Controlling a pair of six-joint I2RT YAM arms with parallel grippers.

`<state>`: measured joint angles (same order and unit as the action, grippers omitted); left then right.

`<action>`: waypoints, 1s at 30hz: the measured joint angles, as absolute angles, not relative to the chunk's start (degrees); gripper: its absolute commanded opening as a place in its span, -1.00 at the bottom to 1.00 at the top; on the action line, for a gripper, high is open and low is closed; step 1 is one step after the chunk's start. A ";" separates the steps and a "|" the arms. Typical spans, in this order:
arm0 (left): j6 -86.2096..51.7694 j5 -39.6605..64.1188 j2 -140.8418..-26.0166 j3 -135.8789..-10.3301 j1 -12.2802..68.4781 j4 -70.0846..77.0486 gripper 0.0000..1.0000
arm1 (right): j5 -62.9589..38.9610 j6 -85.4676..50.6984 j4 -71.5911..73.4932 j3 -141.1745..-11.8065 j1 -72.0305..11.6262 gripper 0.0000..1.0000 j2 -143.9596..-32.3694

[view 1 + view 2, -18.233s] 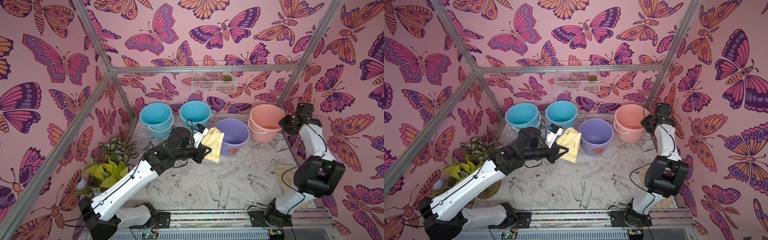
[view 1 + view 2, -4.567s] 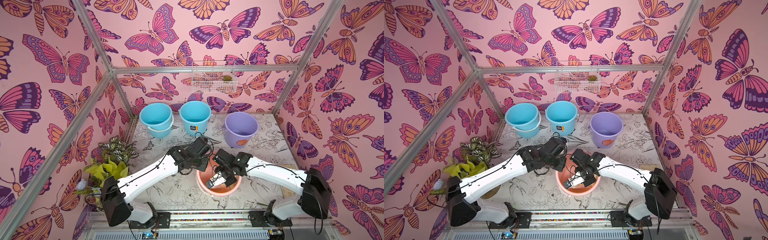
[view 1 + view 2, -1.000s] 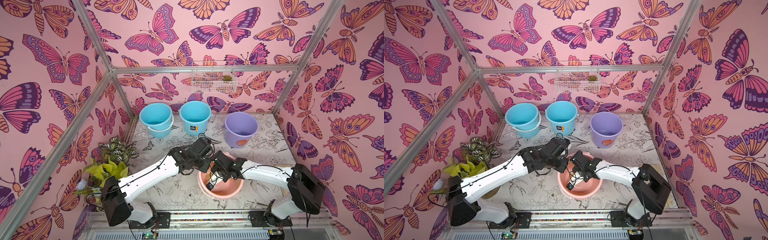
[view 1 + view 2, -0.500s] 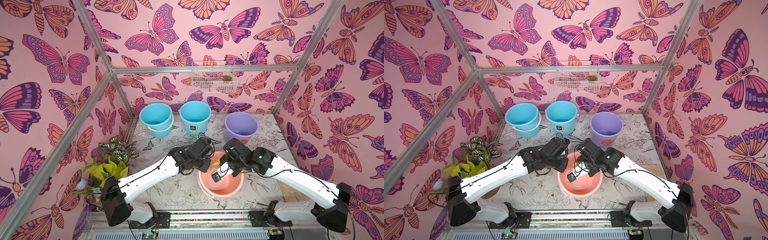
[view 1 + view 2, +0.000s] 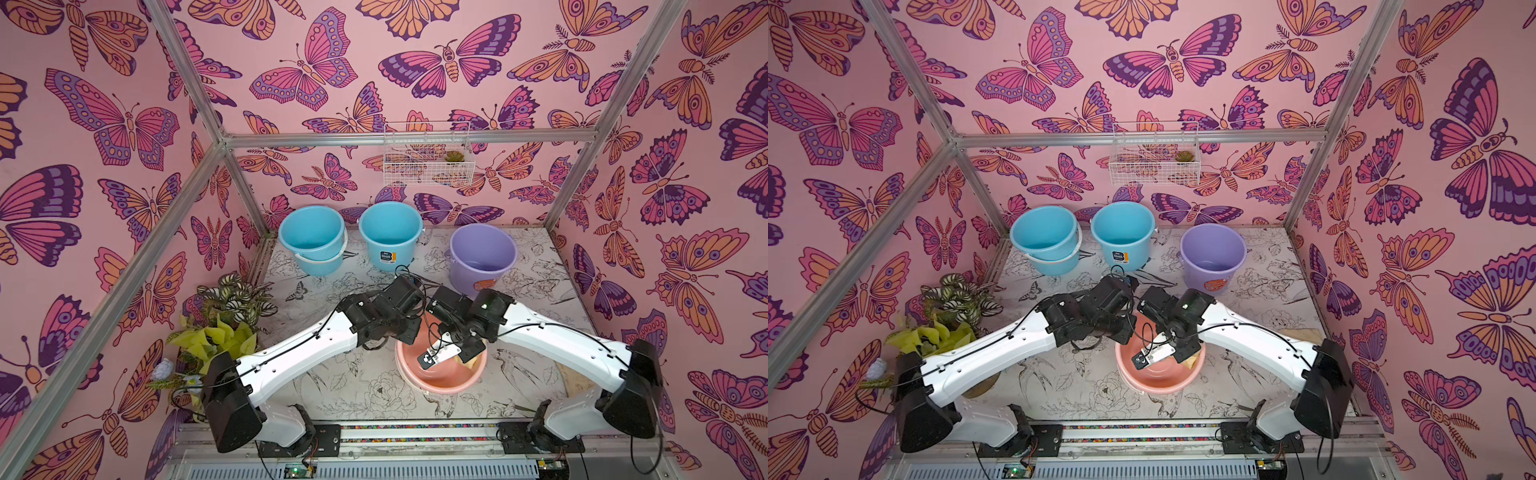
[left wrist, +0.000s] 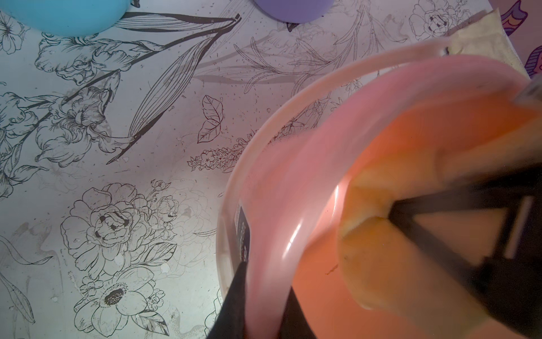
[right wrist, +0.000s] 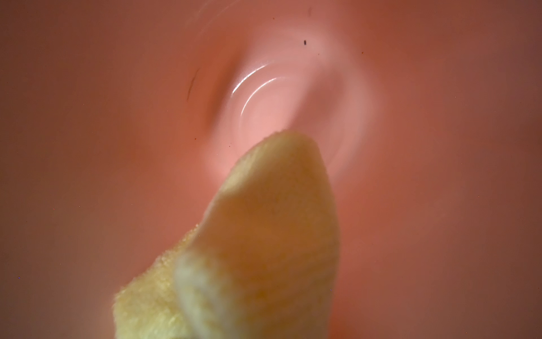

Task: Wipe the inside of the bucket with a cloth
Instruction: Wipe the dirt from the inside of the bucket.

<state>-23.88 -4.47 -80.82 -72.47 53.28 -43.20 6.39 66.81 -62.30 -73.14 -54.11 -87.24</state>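
The lavender bucket (image 5: 482,257) (image 5: 1212,257) stands upright at the back right, with nothing in it and no gripper near it. A salmon-pink bucket (image 5: 440,384) (image 5: 1158,384) stands at the front middle. My left gripper (image 6: 265,281) (image 5: 405,336) is shut on its left rim (image 6: 278,190), one finger inside and one outside. My right gripper (image 5: 467,353) reaches down into the pink bucket, shut on the pale-yellow cloth (image 7: 264,234) (image 6: 375,249). The cloth hangs over the pink bottom, by the right wall (image 5: 471,365). It hides the right fingertips in the right wrist view.
Two sky-blue buckets (image 5: 311,237) (image 5: 390,232) stand along the back wall, left of the lavender one. Potted plants (image 5: 224,316) fill the left edge. A tan mat (image 5: 575,378) lies at the right edge. A wire basket (image 5: 428,160) hangs on the back wall.
My right arm has lifted and swung its elbow out to the right, carrying the cloth across the pink bucket toward its right wall. The left gripper has kept its hold on the rim.
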 measured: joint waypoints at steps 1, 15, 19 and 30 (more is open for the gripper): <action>-24.10 -4.56 -80.79 -72.47 53.28 -43.20 -1.00 | 6.37 66.41 -60.82 -72.27 -54.11 -1.00 -88.40; -26.92 -6.00 -80.09 -71.00 52.90 -46.33 -1.00 | 3.75 61.93 -39.97 -61.45 -53.95 -1.00 -97.14; -26.61 -5.98 -79.29 -70.98 53.21 -45.87 -1.00 | 3.05 60.34 -39.07 -60.99 -53.95 -1.00 -95.04; -26.15 -7.55 -78.46 -70.74 53.54 -42.15 -1.00 | 1.87 58.37 -43.77 -61.28 -54.04 -1.00 -75.29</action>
<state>-26.15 -7.55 -78.46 -70.74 53.54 -42.15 1.87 58.37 -43.77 -61.28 -54.04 -75.29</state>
